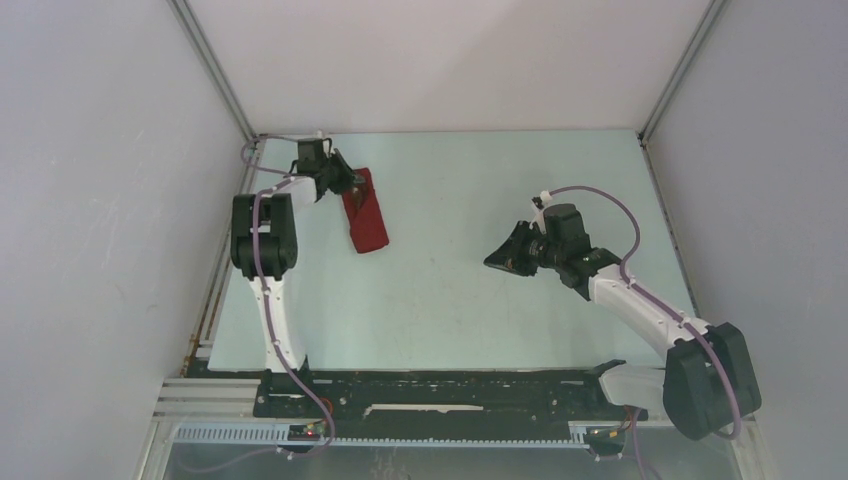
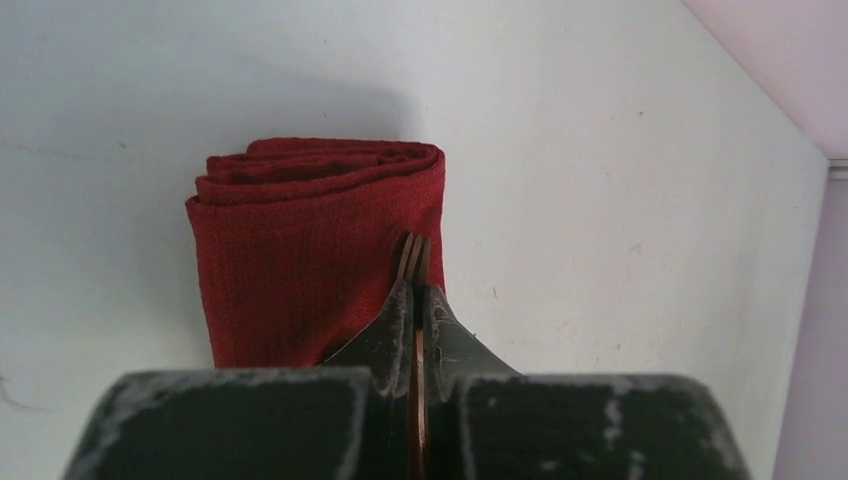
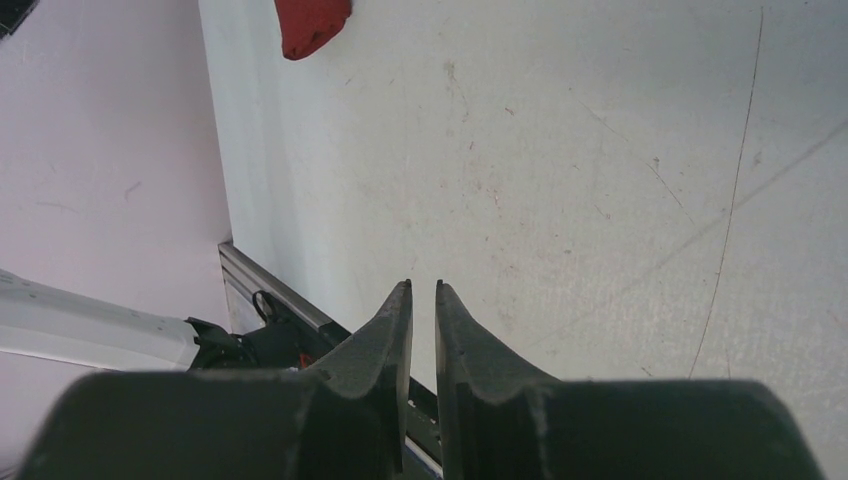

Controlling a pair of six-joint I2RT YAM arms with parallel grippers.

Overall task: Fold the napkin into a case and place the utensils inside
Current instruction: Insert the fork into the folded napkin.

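The dark red case point(image 1: 366, 215) lies folded into a narrow oblong at the table's far left. In the left wrist view the case point(image 2: 300, 260) shows its layered folded end pointing away. My left gripper point(image 1: 345, 180) is at its far end, shut point(image 2: 415, 292) on a thin brown wooden utensil point(image 2: 412, 255) seen edge-on. The utensil's tip shows as three thin tines over the cloth's right edge; it is a fork. My right gripper point(image 1: 497, 262) hovers mid-table, far from the case, its jaws point(image 3: 422, 287) nearly together and empty. A corner of the case point(image 3: 310, 25) shows in the right wrist view.
Grey walls enclose the pale table point(image 1: 480, 320) on three sides, with metal rails along the edges point(image 1: 215, 290). The left arm's elbow point(image 1: 263, 235) stands near the left wall. A black base bar point(image 1: 440, 390) runs along the near edge.
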